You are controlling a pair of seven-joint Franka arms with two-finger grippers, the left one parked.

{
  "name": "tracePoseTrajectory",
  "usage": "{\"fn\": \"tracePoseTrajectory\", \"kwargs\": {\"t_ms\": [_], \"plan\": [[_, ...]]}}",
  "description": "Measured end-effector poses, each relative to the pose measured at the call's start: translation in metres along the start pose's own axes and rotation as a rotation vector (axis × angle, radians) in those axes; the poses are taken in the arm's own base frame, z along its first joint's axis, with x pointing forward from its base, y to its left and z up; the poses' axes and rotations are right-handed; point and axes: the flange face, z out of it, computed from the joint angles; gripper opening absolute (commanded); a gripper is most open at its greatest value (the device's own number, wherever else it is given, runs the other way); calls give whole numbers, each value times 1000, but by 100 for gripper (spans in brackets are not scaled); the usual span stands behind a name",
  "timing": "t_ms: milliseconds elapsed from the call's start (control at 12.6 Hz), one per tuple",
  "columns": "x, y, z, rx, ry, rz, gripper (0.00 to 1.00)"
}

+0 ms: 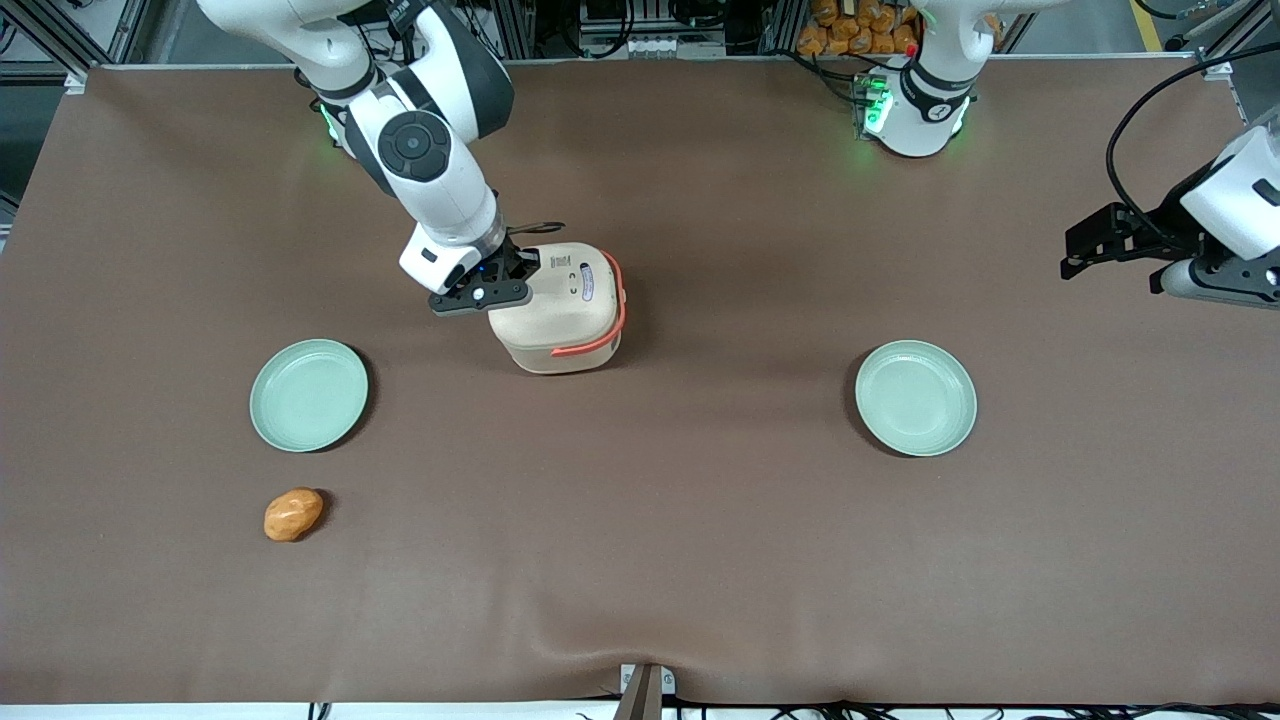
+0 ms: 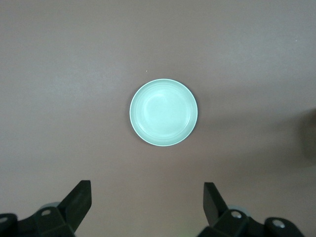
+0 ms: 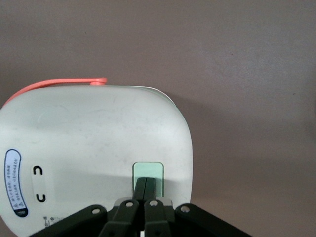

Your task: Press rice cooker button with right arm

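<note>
The cream rice cooker [image 1: 560,315] with its orange-red handle band [image 1: 612,320] stands mid-table. It fills much of the right wrist view [image 3: 89,148], where its dark oval label [image 3: 14,182] also shows. The pale green button [image 3: 148,170] sits in the lid near one edge. My right arm [image 1: 425,150] reaches down to the cooker. Its gripper [image 3: 146,183] is shut, fingers pressed together, with the tips resting on the button. In the front view the gripper [image 1: 510,272] is at the lid's edge toward the working arm's end.
Two pale green plates lie on the brown table nearer the front camera than the cooker, one [image 1: 309,394] toward the working arm's end, one [image 1: 916,397] toward the parked arm's, also in the left wrist view [image 2: 163,112]. An orange bread roll [image 1: 293,514] lies nearer still.
</note>
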Motion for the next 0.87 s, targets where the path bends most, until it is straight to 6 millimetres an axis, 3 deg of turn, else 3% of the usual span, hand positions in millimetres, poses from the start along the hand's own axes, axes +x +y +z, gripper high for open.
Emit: {"fn": "tracePoseTrajectory", "kwargs": {"t_ms": [713, 871], "plan": [[0, -1, 4, 7, 14, 1, 0], [5, 1, -11, 10, 26, 11, 0]]}}
